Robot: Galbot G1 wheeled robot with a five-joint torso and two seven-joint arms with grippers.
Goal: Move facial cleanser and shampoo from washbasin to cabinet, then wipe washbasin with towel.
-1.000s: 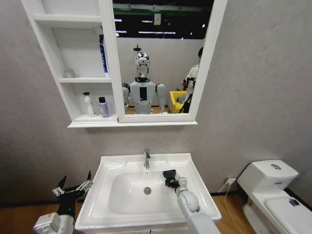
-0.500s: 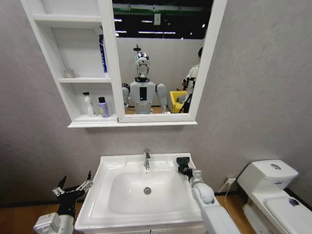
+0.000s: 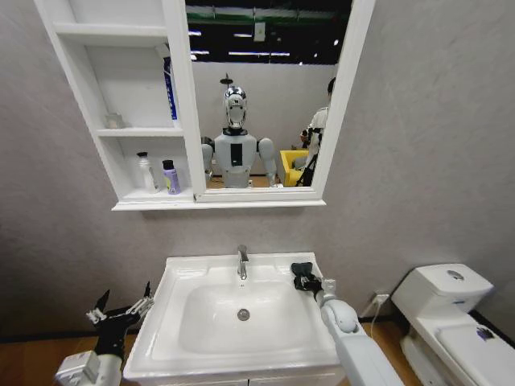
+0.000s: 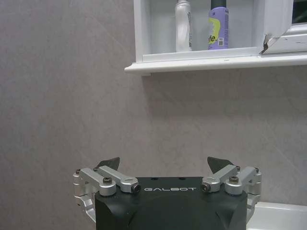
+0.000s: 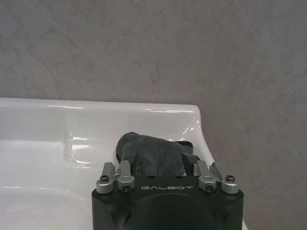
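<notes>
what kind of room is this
Most likely a bathroom, perhaps a mock-up: a white washbasin with a chrome faucet, a toilet beside it, and a mirrored wall cabinet above.

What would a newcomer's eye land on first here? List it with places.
First, the right claw releasing the dark towel onto the washbasin's back right corner, beside the faucet. Then the cabinet above, two bottles on its lowest shelf. The left claw hangs open left of the basin.
</notes>
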